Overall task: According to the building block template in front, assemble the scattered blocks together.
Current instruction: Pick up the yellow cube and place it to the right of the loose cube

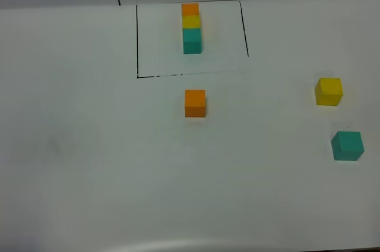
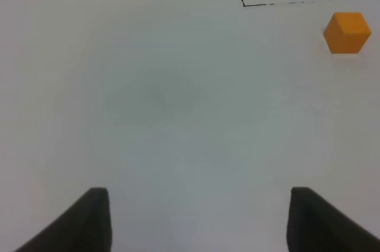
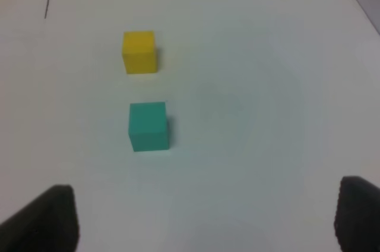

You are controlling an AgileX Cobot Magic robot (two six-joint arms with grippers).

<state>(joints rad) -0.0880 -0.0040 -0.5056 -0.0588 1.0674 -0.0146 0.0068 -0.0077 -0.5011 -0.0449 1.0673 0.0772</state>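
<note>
The building block template (image 1: 191, 28), a row of orange, yellow and teal cubes, stands at the back inside thin black lines. Three scattered blocks lie apart on the white table. The orange block (image 1: 195, 103) sits just in front of the lines, also seen as the orange block (image 2: 347, 32). At the right lie the yellow block (image 1: 328, 91) and the teal block (image 1: 347, 145). In the right wrist view the yellow block (image 3: 140, 52) and the teal block (image 3: 148, 126) lie ahead of my right gripper (image 3: 205, 219), which is open and holds nothing. My left gripper (image 2: 199, 219) is open over bare table, with the orange block far off to one side.
The white table (image 1: 89, 163) fills the exterior high view, and neither arm shows there. A drawn black line (image 1: 138, 44) borders the template area. A grey wall with dark seams runs behind the table's far edge (image 1: 59, 7).
</note>
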